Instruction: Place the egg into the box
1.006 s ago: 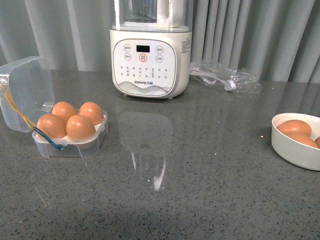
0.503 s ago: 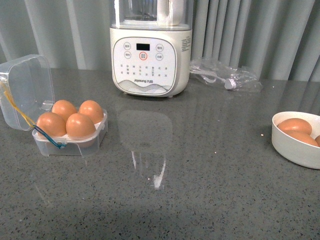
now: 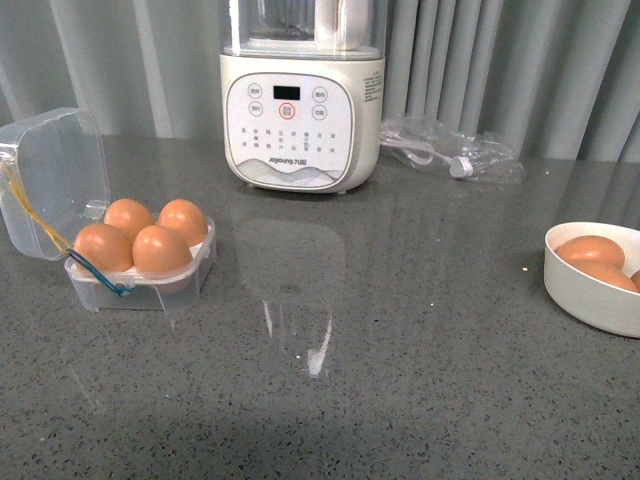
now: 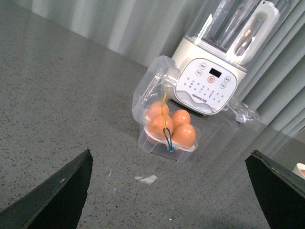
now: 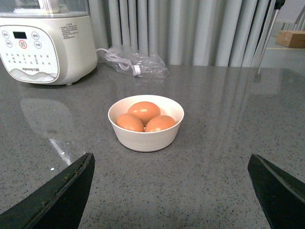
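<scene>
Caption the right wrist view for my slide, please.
Three brown eggs sit in a white bowl on the grey counter, with a blender and a bagged cable beyond.

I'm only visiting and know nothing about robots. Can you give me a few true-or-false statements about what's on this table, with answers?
1. The box holds four eggs. True.
2. Its lid is shut. False: it stands open.
3. The white bowl is empty. False: three eggs lie in it.
4. The right fingers hold nothing. True: they are spread wide apart, short of the bowl.
</scene>
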`<action>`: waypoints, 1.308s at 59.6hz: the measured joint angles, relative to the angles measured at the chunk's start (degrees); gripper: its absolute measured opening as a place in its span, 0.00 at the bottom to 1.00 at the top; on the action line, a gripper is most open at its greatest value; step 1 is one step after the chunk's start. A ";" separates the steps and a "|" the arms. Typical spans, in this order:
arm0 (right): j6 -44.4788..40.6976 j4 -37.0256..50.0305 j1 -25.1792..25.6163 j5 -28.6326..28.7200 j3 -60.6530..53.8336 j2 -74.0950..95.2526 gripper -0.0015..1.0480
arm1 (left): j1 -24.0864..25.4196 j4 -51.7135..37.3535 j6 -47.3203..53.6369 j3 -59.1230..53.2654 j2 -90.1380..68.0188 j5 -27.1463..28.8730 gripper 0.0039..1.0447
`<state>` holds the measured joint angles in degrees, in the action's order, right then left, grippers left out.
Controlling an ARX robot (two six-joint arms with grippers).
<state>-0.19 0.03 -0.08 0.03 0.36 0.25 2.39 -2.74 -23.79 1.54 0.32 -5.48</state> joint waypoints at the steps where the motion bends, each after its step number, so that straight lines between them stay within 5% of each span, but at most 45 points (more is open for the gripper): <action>1: -0.02 0.00 0.00 0.00 0.00 0.00 0.93 | -0.15 -0.13 -0.46 0.00 -0.02 0.00 0.94; 24: 0.00 0.00 0.00 -0.02 0.00 0.00 0.93 | -2.27 -26.45 11.91 0.17 -26.01 4.13 0.94; 37: -0.02 0.00 0.00 0.00 0.00 0.00 0.93 | 8.31 -46.69 25.68 4.76 -53.35 -2.34 0.94; 55: -0.02 0.00 0.00 0.00 0.00 0.00 0.93 | 18.84 -44.87 27.21 20.28 -73.26 -9.40 0.94; 78: 0.00 0.00 0.00 0.00 0.00 0.00 0.93 | 16.65 -34.64 27.56 38.88 -85.29 -10.71 0.94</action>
<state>-0.19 0.03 -0.08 0.03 0.36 0.25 19.05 -37.39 3.77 40.42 -84.97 -16.19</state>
